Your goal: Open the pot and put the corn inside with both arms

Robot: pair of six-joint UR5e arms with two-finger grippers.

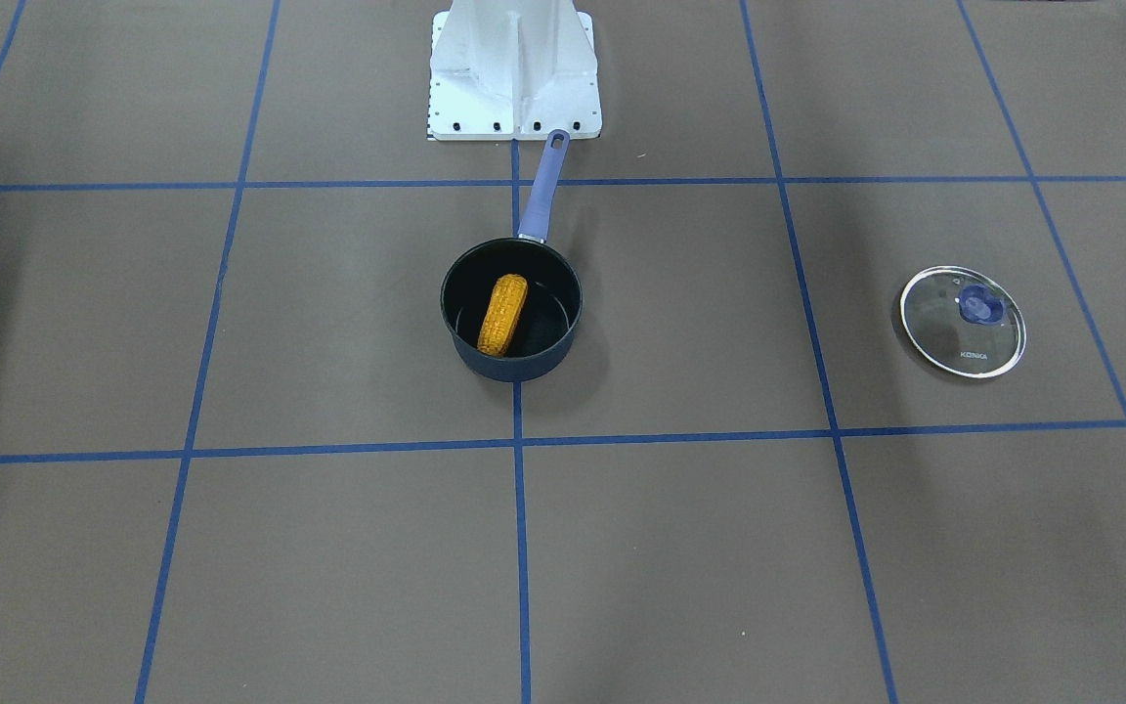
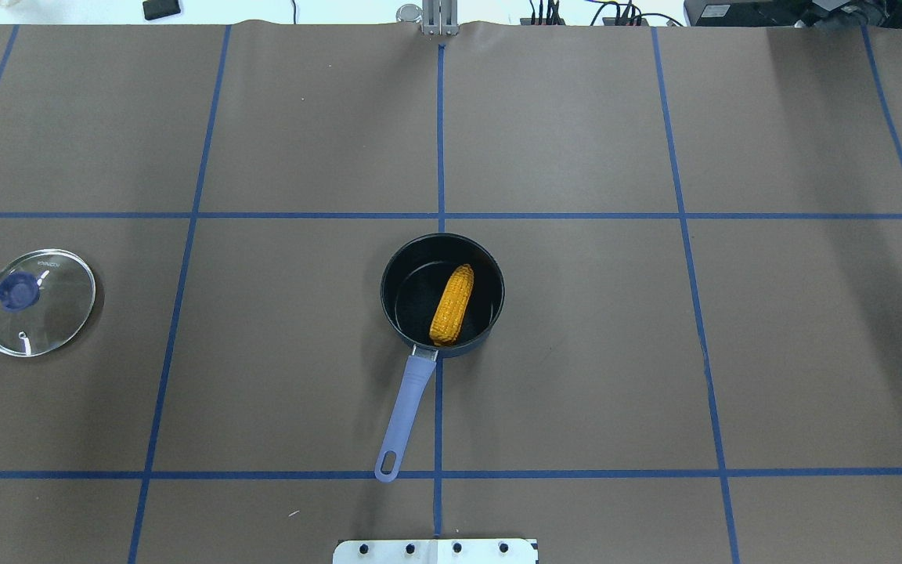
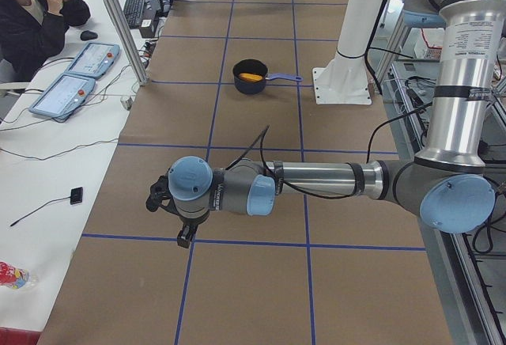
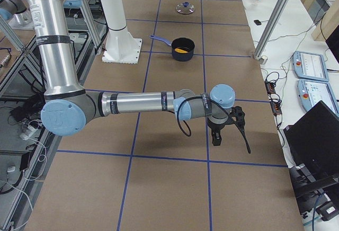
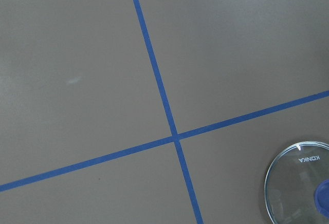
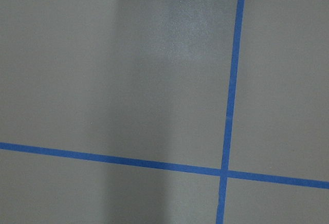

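The yellow-orange corn (image 1: 503, 314) lies inside the open dark pot (image 1: 514, 368) at the table's middle, also seen from overhead, corn (image 2: 452, 305) in pot (image 2: 385, 301). The pot's purple handle (image 2: 408, 403) points toward the robot base. The glass lid (image 2: 37, 302) with a blue knob lies flat on the table far to the robot's left. It also shows in the left wrist view (image 5: 300, 193). My left gripper (image 3: 183, 236) hangs above the table at the lid's end. My right gripper (image 4: 214, 141) hangs above the other end. Both are open.
The robot's white base (image 1: 514, 68) stands behind the pot handle. The brown table has blue tape grid lines (image 2: 439, 157). An operator (image 3: 35, 13) sits at a side desk with control pendants (image 3: 71, 76). Metal posts (image 4: 273, 19) stand at the table's far edge.
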